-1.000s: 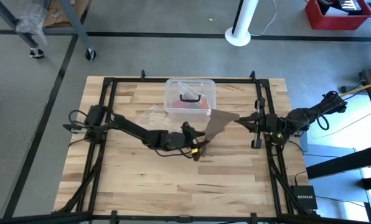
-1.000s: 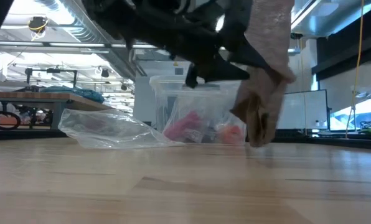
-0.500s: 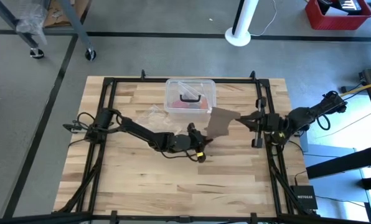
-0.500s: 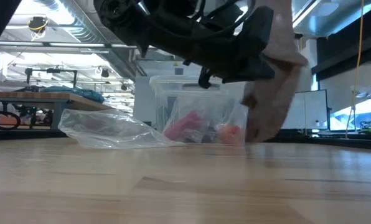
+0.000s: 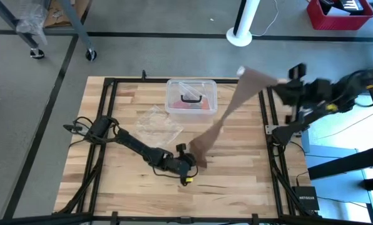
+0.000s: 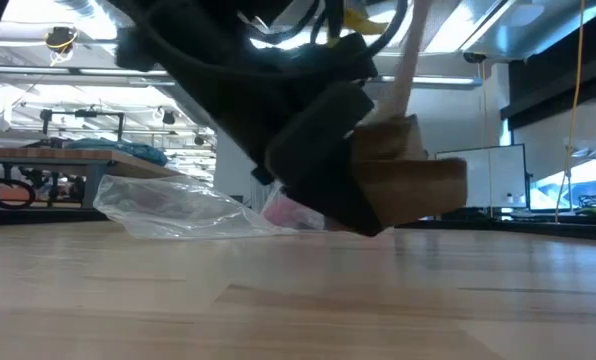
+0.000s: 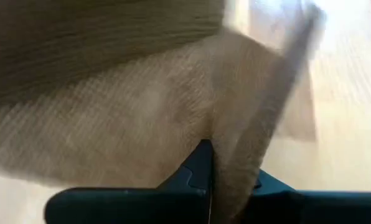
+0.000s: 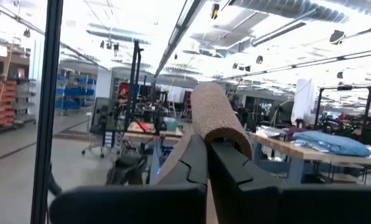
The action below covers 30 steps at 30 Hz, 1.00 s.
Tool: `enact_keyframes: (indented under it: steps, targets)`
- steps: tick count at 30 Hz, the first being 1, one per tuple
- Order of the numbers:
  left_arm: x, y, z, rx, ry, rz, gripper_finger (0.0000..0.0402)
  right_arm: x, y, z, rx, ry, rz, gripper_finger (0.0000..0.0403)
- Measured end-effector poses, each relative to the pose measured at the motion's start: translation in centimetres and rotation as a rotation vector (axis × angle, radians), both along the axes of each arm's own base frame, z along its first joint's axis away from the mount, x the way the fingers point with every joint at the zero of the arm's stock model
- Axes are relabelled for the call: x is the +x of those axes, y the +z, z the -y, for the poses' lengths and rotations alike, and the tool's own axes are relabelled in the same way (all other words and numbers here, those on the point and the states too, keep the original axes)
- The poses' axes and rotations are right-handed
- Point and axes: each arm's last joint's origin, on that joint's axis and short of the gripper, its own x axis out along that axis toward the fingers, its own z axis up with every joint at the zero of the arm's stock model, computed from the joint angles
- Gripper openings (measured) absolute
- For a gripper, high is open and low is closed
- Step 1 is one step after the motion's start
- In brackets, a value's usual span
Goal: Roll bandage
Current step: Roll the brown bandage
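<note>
Since the bandage (image 5: 227,112) hangs soft and light, both jaws pinch its ends, left gripper (image 5: 194,156) low, right gripper (image 5: 280,84) high.

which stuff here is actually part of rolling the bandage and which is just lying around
In the job:
bandage, stretched between both arms
left gripper, shut on its lower end near the table
right gripper, shut on its upper end, lifted high

Lying about:
plastic bag
clear box with black handle

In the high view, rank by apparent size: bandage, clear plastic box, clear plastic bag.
1. bandage, longest, stretched between left gripper and right gripper.
2. clear plastic box.
3. clear plastic bag, close to the box; its see-through edges make this unsure.
</note>
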Motion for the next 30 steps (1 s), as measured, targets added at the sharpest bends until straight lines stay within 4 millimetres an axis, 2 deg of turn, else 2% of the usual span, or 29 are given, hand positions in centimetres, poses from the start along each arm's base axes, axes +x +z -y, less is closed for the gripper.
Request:
enact_keyframes:
  steps: [4,9,15,19,25,30]
  targets:
    - [-0.1,0.2,0.8,0.008,-0.036,0.001,0.0019,-0.3,2.2,0.1,-0.022,0.001,-0.041,0.0003]
    - [0.6,1.6,1.1,-0.019,-0.084,0.006,0.0072,0.6,2.8,-0.3,-0.059,-0.007,-0.115,0.0003]
    - [-0.1,1.2,0.4,0.014,-0.078,-0.191,0.0156,0.2,4.4,-0.1,-0.094,-0.020,-0.110,0.0004]
    - [-0.7,1.2,0.4,-0.009,-0.037,-0.232,0.0171,-0.1,5.2,0.1,-0.106,-0.029,-0.124,0.0004]
    - [-3.0,4.7,0.9,-0.029,-0.040,-0.285,0.0166,-0.4,5.3,0.5,-0.105,-0.097,-0.167,0.0005]
    - [-4.0,8.0,0.9,-0.077,-0.028,-0.207,0.0160,-0.4,4.9,0.5,-0.123,-0.114,-0.206,0.0005]
